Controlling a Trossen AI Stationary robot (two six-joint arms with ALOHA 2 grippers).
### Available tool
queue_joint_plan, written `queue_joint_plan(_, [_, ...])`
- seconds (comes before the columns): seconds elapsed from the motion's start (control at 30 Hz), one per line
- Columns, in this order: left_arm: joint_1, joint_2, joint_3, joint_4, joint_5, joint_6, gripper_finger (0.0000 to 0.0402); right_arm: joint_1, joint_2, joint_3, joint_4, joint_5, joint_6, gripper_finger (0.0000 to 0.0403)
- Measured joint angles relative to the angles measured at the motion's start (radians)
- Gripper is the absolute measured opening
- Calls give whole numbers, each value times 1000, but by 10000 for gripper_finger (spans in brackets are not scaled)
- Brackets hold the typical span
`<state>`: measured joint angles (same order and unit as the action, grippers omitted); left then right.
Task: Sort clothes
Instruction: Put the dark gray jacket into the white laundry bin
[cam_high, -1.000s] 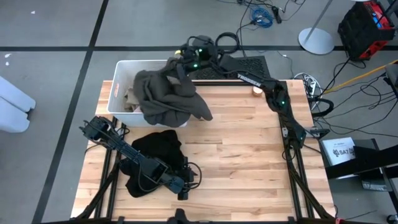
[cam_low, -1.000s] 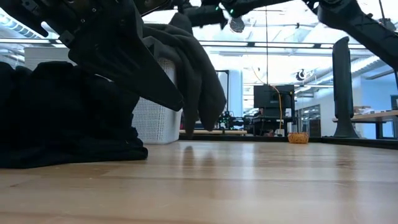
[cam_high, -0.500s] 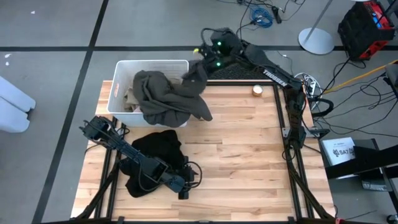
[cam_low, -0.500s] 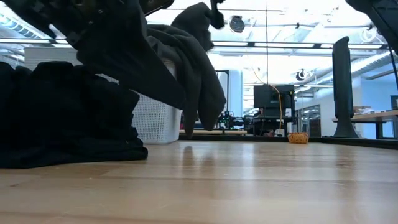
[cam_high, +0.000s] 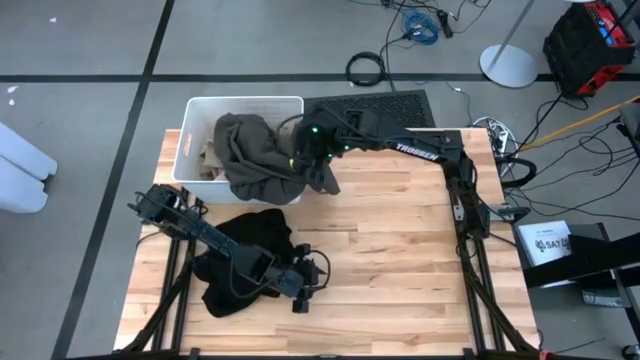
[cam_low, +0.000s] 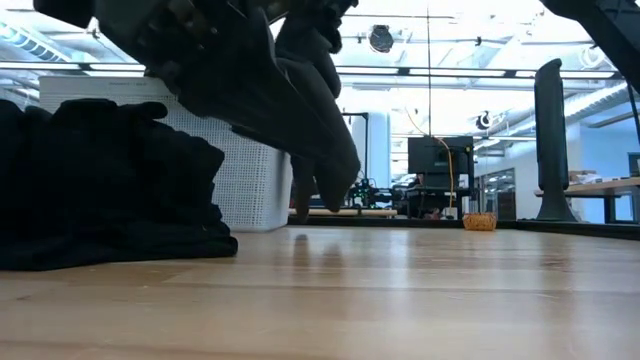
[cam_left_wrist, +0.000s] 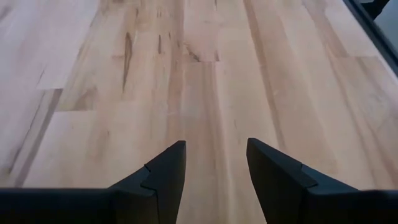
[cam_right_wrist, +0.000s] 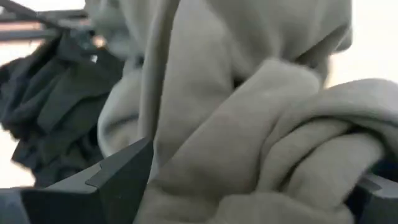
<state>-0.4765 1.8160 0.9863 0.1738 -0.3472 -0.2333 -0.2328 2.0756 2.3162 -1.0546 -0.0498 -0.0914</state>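
Nearest, at table's (cam_high: 400, 250) front edge: left gripper (cam_high: 308, 285) low over bare wood, fingers (cam_left_wrist: 163, 174) apart w/ nothing between, only planks visible past them in left wrist view. Just behind and beside it, black garment (cam_high: 240, 255) heaped on table top, left arm lying across it; same heap fills left side of low view (cam_low: 100, 190), flat on wood.

Mid-table: olive-brown garment (cam_high: 265, 160) draped over front rim of white bin (cam_high: 190, 150), part inside, part hanging above wood. Seen hanging in low view (cam_low: 315, 130) w/ lowest fold above table surface. Right gripper (cam_high: 312, 150) down into that garment's right side, fingers (cam_right_wrist: 118, 171) spread wide w/ thick fold of cloth (cam_right_wrist: 249, 149) bunched between them; fabric fills the gap, but no grip on garment yet. Darker cloth visible beyond in right wrist view, too blurred to ID.

Farther: tan-beige garment (cam_high: 210, 152) peeking inside bin, left of olive-brown one. Bin at table's back-left corner.

Beyond table: grey floor, cable coils, black mat behind back edge.
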Motion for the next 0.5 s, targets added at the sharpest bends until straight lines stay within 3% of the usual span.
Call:
queue_joint_plan(0.2, [18,0,0,-1,37,31,180,12,-2,0,-171,2,25,343])
queue_joint_plan(0.33, [27,0,0,0,45,37,180,31,22,-2,-130,17,33,343])
queue_joint_plan(0.5, [29,0,0,-1,59,33,180,55,81,-2,-108,112,23,343])
